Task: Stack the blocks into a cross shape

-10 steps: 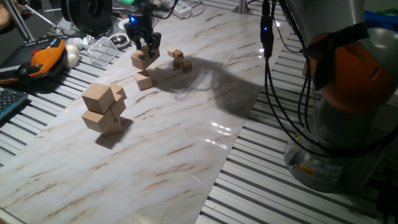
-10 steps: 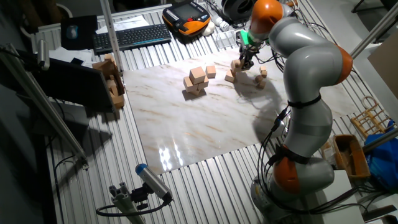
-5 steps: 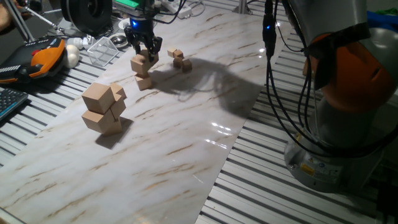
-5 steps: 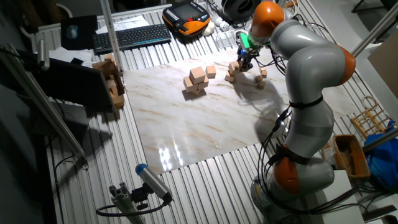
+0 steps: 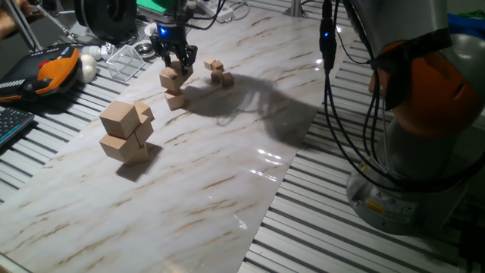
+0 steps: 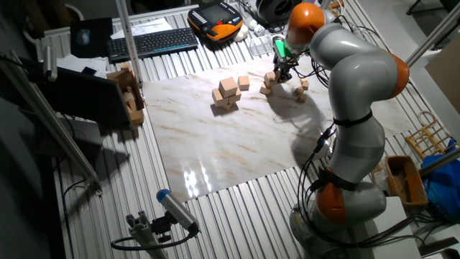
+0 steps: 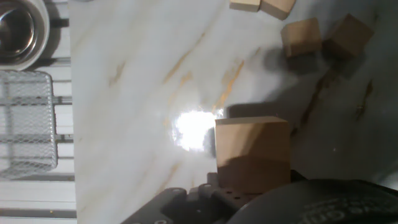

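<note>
At the far end of the marbled bench (image 5: 227, 174), the end effector (image 5: 176, 64) is pinching a tan block (image 5: 172, 76) between its fingers, right above a second block (image 5: 175, 99) lying on the surface. Whether the two touch, I can't tell. Four tiny cubes (image 5: 218, 72) sit just beside, and a pile of bigger cubes (image 5: 126, 130) stands well apart.

Jaws (image 5: 175, 64) closed on a tan block (image 5: 170, 76) directly above another block (image 5: 175, 99).

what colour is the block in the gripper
Plain light tan wood: the block held in the gripper shows best in the hand view.
</note>
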Available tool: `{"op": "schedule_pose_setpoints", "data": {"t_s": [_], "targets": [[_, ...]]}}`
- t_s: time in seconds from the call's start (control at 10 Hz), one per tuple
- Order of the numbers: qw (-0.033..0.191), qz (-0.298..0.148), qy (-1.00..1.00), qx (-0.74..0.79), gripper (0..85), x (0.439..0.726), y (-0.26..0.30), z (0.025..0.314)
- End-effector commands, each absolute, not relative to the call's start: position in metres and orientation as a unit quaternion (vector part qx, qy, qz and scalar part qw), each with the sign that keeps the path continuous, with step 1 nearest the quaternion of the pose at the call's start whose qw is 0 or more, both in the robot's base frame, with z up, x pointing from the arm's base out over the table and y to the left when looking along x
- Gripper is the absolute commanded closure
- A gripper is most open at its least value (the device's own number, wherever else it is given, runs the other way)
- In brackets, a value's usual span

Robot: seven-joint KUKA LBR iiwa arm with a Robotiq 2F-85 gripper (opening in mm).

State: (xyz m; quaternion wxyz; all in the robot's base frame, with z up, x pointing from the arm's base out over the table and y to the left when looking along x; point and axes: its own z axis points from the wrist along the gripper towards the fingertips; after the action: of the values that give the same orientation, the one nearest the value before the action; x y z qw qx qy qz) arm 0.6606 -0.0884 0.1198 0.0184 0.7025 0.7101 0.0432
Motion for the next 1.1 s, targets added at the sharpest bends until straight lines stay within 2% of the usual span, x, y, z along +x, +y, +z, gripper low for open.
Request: {"op": "schedule_pose_setpoints", "data": {"t_s": [0.0,0.2,0.5,1.0], "targets": [[0.018,0.035,0.709,0.704,85.0,0.661,-0.088,0.12],[0.007,0.021,0.699,0.714,85.0,0.661,-0.088,0.12],[-0.008,0.033,0.701,0.712,85.0,0.661,-0.085,0.12],[-0.004,0.023,0.7,0.714,85.0,0.661,-0.069,0.116]]}}
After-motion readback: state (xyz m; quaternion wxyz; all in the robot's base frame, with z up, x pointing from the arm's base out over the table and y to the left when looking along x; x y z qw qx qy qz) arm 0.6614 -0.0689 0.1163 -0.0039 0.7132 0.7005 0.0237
